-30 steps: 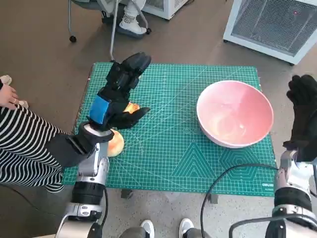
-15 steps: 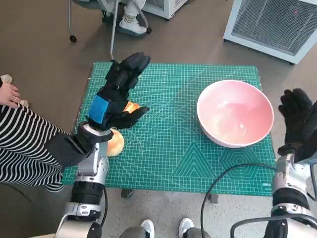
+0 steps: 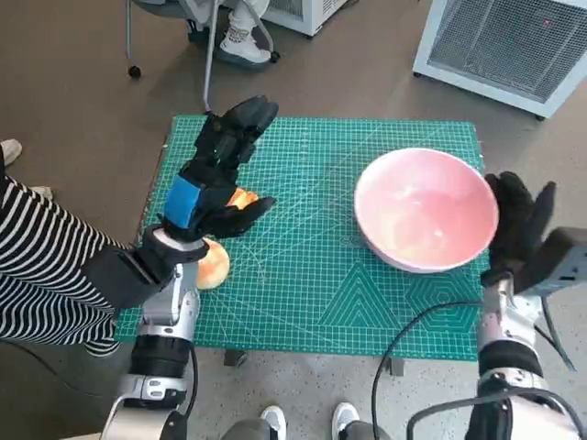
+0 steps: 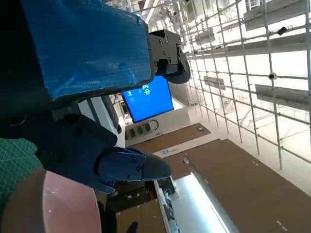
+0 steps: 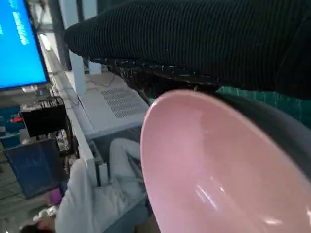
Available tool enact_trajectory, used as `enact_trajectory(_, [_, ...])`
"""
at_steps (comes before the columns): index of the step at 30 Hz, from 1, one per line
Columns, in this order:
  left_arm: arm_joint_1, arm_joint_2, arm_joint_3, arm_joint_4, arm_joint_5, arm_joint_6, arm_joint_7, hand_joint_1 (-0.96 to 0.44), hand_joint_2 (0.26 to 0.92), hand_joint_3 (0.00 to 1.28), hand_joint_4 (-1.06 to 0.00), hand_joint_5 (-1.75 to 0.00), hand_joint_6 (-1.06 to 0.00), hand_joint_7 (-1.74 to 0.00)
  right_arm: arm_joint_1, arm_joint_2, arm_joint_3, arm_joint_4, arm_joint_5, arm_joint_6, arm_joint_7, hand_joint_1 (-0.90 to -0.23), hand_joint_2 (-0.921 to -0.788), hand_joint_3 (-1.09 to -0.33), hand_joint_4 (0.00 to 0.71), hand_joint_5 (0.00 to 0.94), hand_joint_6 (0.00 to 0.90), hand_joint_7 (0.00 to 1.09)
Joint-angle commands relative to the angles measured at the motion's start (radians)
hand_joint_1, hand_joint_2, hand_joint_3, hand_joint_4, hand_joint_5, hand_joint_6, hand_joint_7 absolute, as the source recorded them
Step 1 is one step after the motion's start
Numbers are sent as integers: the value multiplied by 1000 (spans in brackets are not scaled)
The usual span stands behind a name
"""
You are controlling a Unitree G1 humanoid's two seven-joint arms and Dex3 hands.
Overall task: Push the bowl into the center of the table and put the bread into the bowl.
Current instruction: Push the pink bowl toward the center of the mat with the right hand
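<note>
From my station I saw the right hand (image 3: 519,231), which a second earlier had stood clear of the table's right edge, come in flat against the outer wall of the pink bowl (image 3: 426,209); its fingers were spread and grasping nothing, only pressing. The bowl had slid a little off the right edge toward the middle of the green mat (image 3: 312,293), so I judged the push was under way but not finished (the bowl still sat well right of centre). The left hand (image 3: 216,174) had not moved: it hovered over the mat's left side, fingers apart, holding nothing that I could make out. Counting, near to far: one bread roll (image 3: 213,264) by the left edge close to the near side, a second orange-brown piece (image 3: 242,198) just beyond it under the left hand, partly hidden, then the one bowl. The bread was untouched and outside the bowl.
</note>
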Motion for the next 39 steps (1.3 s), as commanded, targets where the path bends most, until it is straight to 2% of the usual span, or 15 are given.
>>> enact_trajectory(1, [20, 16, 0, -27, 12, 3, 4, -455, 847, 333, -26, -301, 1, -578, -12, 40, -24, 20, 33, 32, 45, -665, -921, -890, 122, 10, 102, 277])
enact_trajectory(12, [48, 40, 11, -50, 5, 2, 6, -446, 882, 266, -66, -207, 1, -557, -65, 99, -58, 23, 73, 69, 97, -665, -921, -880, 133, 11, 114, 266])
enact_trajectory(25, [75, 49, 20, -65, 28, -12, 39, -477, 917, 207, -101, -136, 1, -533, -137, 170, -84, 25, 106, 118, 99, -657, -921, -873, 125, 2, 129, 259])
enact_trajectory(33, [81, 43, 18, -65, 51, -21, 66, -501, 921, 212, -111, -110, 1, -518, -173, 214, -112, 37, 140, 160, 97, -668, -921, -849, 95, 0, 100, 231])
enact_trajectory(39, [85, 38, 9, -61, 62, -31, 77, -510, 921, 221, -117, -97, 1, -511, -194, 235, -130, 44, 151, 195, 81, -653, -921, -848, 80, 0, 114, 226])
